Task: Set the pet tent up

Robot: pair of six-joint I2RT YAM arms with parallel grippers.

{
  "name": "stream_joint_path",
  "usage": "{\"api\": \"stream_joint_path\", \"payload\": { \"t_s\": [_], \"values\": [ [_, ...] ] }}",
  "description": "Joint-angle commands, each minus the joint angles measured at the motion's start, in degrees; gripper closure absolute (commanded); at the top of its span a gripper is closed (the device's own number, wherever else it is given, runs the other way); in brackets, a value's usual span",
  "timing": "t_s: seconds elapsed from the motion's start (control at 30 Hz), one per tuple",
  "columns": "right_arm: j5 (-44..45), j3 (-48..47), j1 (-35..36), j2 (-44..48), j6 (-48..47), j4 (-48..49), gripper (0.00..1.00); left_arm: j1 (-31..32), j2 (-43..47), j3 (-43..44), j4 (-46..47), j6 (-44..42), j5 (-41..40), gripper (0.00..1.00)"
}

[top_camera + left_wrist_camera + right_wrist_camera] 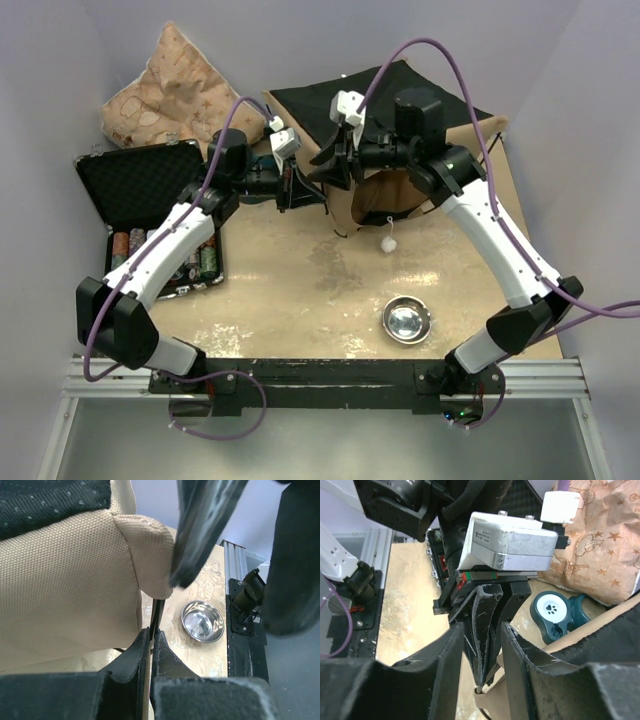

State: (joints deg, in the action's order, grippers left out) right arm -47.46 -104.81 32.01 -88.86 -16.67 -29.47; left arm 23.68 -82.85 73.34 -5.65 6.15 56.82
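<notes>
Top view of a worn, mottled tan bench (300,290) where the pet tent (310,102) stands at the far middle, raised off the bench with its front opening showing. Its job looks well along: the tent is raised, dark poles at its corners hold it up, and the fabric is spread into a box-like shape, with corners left to fix on the poles. The tent is coarse woven beige cloth outside with black, faintly dotted lining stretched out on top. A small fluffy white pom-pom (388,241) dangles on a thread from its near edge. Both arms meet at the tent's near left edge. The left hand (152,630) has its fingers pressed together, and a thin dark pole or cord at the cloth's rounded corner runs between them, so it appears to be pinching the tent. The right hand (480,630) has its scuffed black fingers apart around nothing, one finger just beside that corner. Nearby are a shiny round steel bowl (407,319), a soft star-print pillow (165,90) and an open black foam-lined case (140,180).
</notes>
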Motion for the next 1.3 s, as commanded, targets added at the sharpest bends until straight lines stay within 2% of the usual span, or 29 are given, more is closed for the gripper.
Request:
{"api": "stream_joint_path", "payload": {
  "t_s": [0.0,0.1,0.2,0.33,0.53,0.63,0.7,0.87,1.03,1.27],
  "values": [
    [1.32,0.14,0.33,-0.17,-3.28,-1.10,0.66,-0.04,-1.26,1.98,-3.05,-1.32,-0.66,1.00],
    [1.76,1.01,0.33,0.35,-5.74,-2.78,0.76,-0.13,-1.61,2.24,-3.05,-1.15,-0.57,1.00],
    [1.06,1.54,0.60,1.14,-7.50,-4.45,0.79,-0.13,-2.05,2.59,-3.40,-1.41,-0.31,1.00],
    [1.49,-0.73,0.60,1.67,-5.05,-1.82,0.68,-0.13,-2.32,2.68,-3.75,-2.02,-0.22,1.00],
    [1.93,-4.17,0.51,1.23,-4.25,-0.68,0.62,-0.13,-1.88,1.98,-4.37,-2.90,-0.13,1.00],
    [3.69,-3.38,0.51,1.50,-5.48,-0.24,0.50,-0.13,-1.70,1.98,-4.19,-2.64,-0.13,1.00],
    [5.09,-2.85,0.51,1.24,-6.27,-0.41,0.48,-0.13,-1.79,1.98,-4.11,-2.29,-0.13,1.00],
    [7.56,-0.49,0.60,0.35,-9.26,-1.55,0.48,-0.13,-1.62,2.33,-4.02,-2.20,-0.04,1.00],
    [6.42,1.89,0.68,1.67,-11.63,-2.51,0.60,-0.13,-1.79,2.86,-4.46,-1.85,-0.13,1.00],
    [8.69,6.37,2.53,4.39,-16.46,-4.98,0.64,-0.13,-3.02,4.26,-3.58,0.09,0.57,1.00]
  ]
}}
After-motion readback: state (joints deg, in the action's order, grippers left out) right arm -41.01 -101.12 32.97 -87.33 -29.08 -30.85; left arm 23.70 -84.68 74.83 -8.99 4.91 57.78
